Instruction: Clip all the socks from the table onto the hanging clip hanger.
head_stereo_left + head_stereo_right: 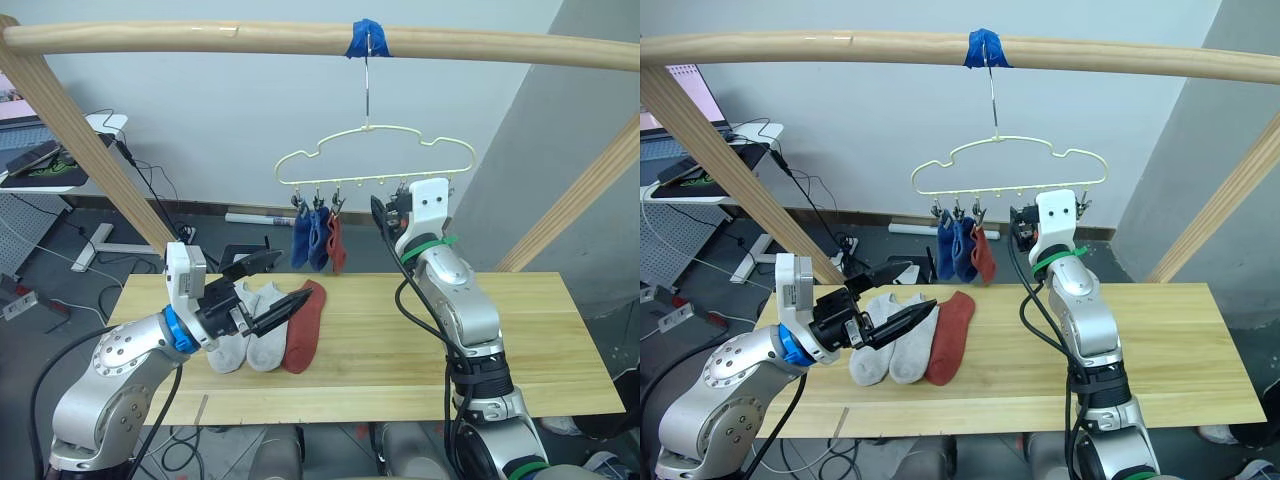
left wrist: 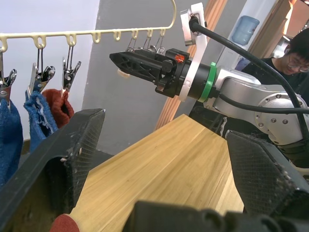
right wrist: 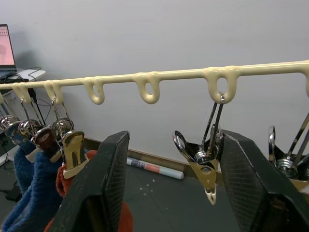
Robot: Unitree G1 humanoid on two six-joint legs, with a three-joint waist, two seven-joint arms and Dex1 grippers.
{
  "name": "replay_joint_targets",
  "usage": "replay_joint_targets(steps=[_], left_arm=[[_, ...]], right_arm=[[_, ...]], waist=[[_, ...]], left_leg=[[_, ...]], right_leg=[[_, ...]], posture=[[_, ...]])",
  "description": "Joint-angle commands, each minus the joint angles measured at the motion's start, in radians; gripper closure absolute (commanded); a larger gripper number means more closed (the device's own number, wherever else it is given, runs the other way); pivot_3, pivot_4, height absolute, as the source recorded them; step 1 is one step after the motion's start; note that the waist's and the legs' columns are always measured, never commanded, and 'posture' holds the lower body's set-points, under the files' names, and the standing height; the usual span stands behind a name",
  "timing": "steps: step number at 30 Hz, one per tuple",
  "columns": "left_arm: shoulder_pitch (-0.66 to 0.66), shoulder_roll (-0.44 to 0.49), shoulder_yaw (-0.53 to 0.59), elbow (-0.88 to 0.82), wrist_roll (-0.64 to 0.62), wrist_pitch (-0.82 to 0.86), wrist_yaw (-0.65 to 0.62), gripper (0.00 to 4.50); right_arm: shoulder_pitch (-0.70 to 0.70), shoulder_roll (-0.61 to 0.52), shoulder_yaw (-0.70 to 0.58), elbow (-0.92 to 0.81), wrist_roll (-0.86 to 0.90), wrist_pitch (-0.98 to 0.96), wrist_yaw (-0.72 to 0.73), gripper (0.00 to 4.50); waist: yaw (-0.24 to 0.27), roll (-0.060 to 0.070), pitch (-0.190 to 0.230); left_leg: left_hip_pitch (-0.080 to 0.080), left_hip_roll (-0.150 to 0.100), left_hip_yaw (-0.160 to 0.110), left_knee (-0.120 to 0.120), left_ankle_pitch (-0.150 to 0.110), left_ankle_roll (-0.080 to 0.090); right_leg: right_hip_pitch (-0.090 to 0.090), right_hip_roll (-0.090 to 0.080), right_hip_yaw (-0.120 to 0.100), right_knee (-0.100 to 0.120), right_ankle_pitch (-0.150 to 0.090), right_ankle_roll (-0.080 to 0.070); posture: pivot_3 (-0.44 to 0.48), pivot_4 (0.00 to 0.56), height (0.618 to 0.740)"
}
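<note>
The right end effector (image 3: 169, 193) is raised to the bar of the clip hanger (image 1: 375, 153), its fingers spread apart with nothing held; between them an empty metal clip (image 3: 205, 162) is seen hanging from a loop of the bar, and further empty clips are seen just beyond it on one side. On the other side of this end effector, three socks are already clipped in a row: two blue socks (image 1: 311, 238) and one rust red sock (image 1: 337, 243); they hang above the far edge of the tabletop (image 1: 540, 340). The hanger is hooked over a wooden pole (image 1: 200, 38) at a patch of blue tape (image 1: 367, 38).

The left end effector (image 1: 268, 290) is held well above the tabletop, its black fingers parted and empty; below and beside its fingertips three socks are laid side by side, touching: two light grey socks (image 1: 248, 342) and a second rust red sock (image 1: 301, 330). The lower finger is extended over the grey pair and reaches over the top of the red one.

Beyond the tabletop, a slanted wooden post (image 1: 85, 150) of the frame is seen on the left end effector's side, with cables (image 1: 150, 180) on the floor and a small desk (image 1: 50, 160) behind it; in the left wrist view a seated person (image 2: 294, 63) is seen past the right arm.
</note>
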Motion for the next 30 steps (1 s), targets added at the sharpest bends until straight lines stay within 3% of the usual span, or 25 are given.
replay_joint_targets(steps=[1, 7, 10, 15, 18, 25, 30], left_arm=[[-0.003, -0.005, 0.002, -0.041, -0.004, -0.018, 0.004, 0.0], [-0.004, -0.006, 0.0, -0.042, -0.005, -0.015, 0.007, 0.0], [-0.001, -0.007, 0.0, -0.047, -0.007, -0.014, 0.01, 0.0], [0.004, -0.01, -0.003, -0.05, -0.007, -0.013, 0.015, 0.0], [0.006, -0.012, -0.007, -0.05, -0.005, -0.013, 0.021, 0.0], [0.047, -0.005, -0.018, -0.042, 0.043, -0.01, 0.043, 0.0], [0.077, 0.015, -0.105, 0.059, 0.223, -0.021, 0.092, 0.0]], right_arm=[[-0.025, 0.007, -0.011, -0.017, 0.008, -0.026, -0.007, 1.65], [-0.032, 0.009, -0.015, -0.008, 0.009, -0.032, -0.007, 1.65], [-0.033, 0.008, -0.021, -0.007, 0.012, -0.032, -0.007, 2.19], [-0.036, 0.006, -0.032, 0.002, 0.014, -0.035, -0.005, 3.82], [-0.037, 0.007, -0.044, 0.006, 0.022, -0.027, -0.004, 4.41], [-0.054, -0.02, -0.088, -0.009, 0.127, 0.08, 0.075, 4.49], [-0.075, -0.114, -0.095, -0.036, 0.22, 0.205, 0.196, 4.49]], waist=[[0.0, 0.0, 0.0], [0.0, 0.0, 0.0], [0.0, 0.0, 0.0], [0.0, 0.0, 0.0], [0.0, 0.0, 0.0], [0.0, 0.001, 0.001], [0.0, 0.004, 0.003]], left_leg=[[0.0, 0.0, 0.0, 0.0, 0.0, 0.0], [0.0, 0.0, 0.0, 0.0, 0.0, 0.0], [0.0, 0.0, 0.0, 0.0, 0.0, 0.0], [0.0, 0.0, 0.0, 0.0, 0.0, 0.0], [0.0, 0.0, 0.0, -0.001, 0.0, 0.0], [-0.001, 0.0, 0.0, -0.001, 0.0, 0.0], [0.0, 0.0, 0.0, -0.001, 0.0, 0.0]], right_leg=[[0.0, 0.0, 0.0, 0.0, 0.0, 0.0], [0.0, 0.0, 0.0, 0.0, 0.0, 0.0], [0.0, 0.0, 0.0, 0.0, 0.0, 0.0], [0.0, 0.0, 0.0, 0.0, 0.0, 0.0], [-0.001, 0.0, 0.0, 0.0, 0.0, 0.0], [-0.001, 0.0, 0.0, 0.0, 0.0, 0.0], [-0.001, 0.0, 0.0, 0.0, 0.0, -0.001]], posture=[[-0.05, 0.165, 0.74], [-0.049, 0.169, 0.74], [-0.05, 0.171, 0.74], [-0.049, 0.173, 0.74], [-0.047, 0.177, 0.74], [-0.047, 0.185, 0.74], [-0.057, 0.191, 0.74]])
